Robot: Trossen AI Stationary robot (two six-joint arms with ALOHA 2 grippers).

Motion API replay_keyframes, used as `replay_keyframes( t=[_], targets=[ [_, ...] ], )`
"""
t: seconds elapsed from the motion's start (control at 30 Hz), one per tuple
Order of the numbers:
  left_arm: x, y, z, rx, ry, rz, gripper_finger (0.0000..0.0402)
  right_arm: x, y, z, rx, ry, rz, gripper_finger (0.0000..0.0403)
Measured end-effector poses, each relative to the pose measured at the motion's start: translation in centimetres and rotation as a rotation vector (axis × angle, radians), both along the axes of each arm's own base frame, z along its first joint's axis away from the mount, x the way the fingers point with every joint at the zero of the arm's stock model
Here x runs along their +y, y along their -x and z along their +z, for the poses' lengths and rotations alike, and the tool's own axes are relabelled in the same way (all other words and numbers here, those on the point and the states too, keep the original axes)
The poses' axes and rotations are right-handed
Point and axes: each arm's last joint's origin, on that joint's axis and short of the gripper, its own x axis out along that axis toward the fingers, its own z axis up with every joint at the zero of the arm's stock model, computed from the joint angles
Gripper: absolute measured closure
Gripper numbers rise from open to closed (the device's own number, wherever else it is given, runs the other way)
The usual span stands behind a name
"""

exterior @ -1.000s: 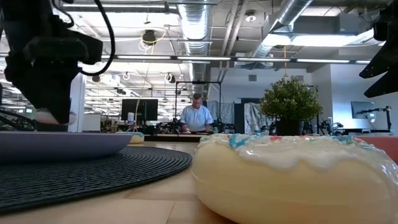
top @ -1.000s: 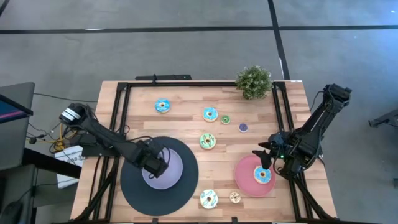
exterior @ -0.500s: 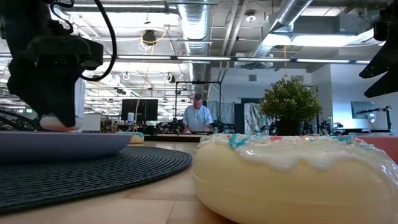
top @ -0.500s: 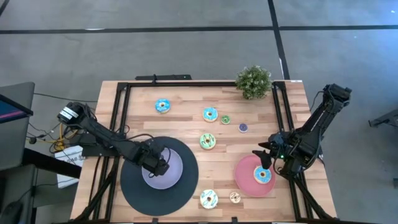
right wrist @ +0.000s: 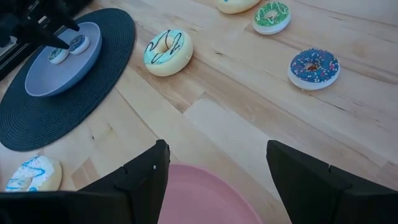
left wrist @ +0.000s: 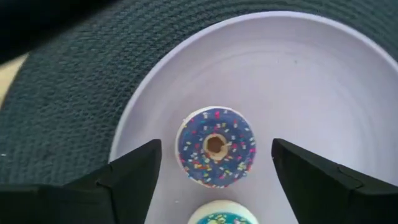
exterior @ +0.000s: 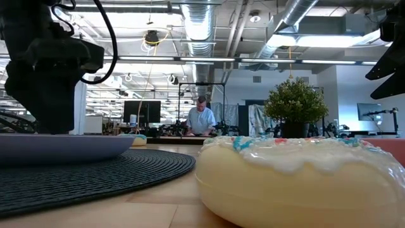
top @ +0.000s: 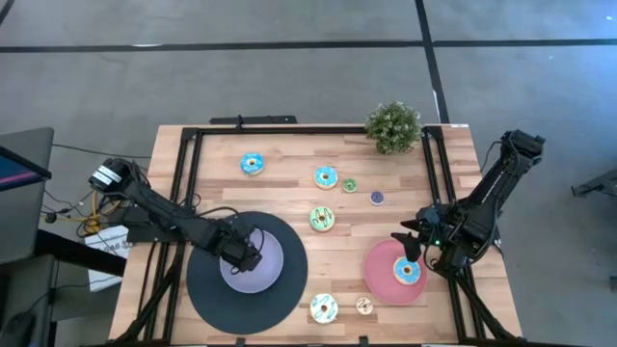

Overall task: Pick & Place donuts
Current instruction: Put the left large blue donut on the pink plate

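"How far along are you with the donuts?"

"My left pincer [left wrist: 214,171] hangs over the lavender plate [top: 265,271] on the black mat [top: 202,294], fingers spread wide with nothing between them. A small blue sprinkled donut [left wrist: 216,147] lies flat on that plate, and a second small one [left wrist: 224,218] sits just beside it, though only its edge shows, so I may be wrong about its icing."

"And the other arm?"

"My right pincer [right wrist: 216,165] waits spread and empty above the pink plate [top: 378,272], which already carries a blue-iced donut [top: 407,273]."

"What's left?"

"Plenty, I'd judge. Out on the worktop [top: 289,183] there are a blue donut [top: 252,164], another blue one [top: 326,177], a green-iced one [top: 322,219], two coin-sized ones [top: 350,185] [top: 377,198], plus a white-iced one [top: 323,307] and a tiny cream one [top: 363,306] near the front edge."
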Motion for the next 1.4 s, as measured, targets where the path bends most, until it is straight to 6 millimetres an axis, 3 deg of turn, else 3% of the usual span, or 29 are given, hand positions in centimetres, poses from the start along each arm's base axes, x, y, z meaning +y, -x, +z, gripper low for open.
replay_keyframes(
  t=[0.13, 0.33, 0.5, 0.67, 1.0, 1.23, 1.4],
  targets=[
    [0.6, -0.2, 0.6, -0.034, -0.028, 0.03, 0.0095, 0.0, 0.0, 0.0, 0.0, 0.0, 0.0, 0.0143],
    [3.2, -0.8, 3.6, -0.075, -0.033, 0.044, 0.0102, 0.0, 0.0, 0.0, -0.004, 0.002, -0.001, 0.0143],
    [7.2, -0.8, 5.9, -0.071, -0.161, 0.083, 0.0114, 0.0, 0.0, 0.0, -0.004, 0.003, -0.001, 0.0143],
    [12.3, -0.6, 7.0, -0.062, -0.22, 0.183, 0.012, 0.0, 0.0, 0.0, -0.003, 0.004, -0.001, 0.0143],
    [22.7, 1.8, 5.5, 0.105, -0.2, 0.384, 0.0121, 0.0, 0.0, 0.0, -0.001, 0.008, -0.001, 0.0143],
    [26.8, 0.7, 2.1, 0.114, -0.167, 0.367, 0.0121, -0.1, 0.0, 0.0, 0.002, 0.013, -0.001, 0.0143],
    [28.6, -0.2, 0.3, 0.107, -0.144, 0.37, 0.0121, -0.1, 0.0, 0.0, 0.002, 0.012, -0.002, 0.0143]
  ],
)
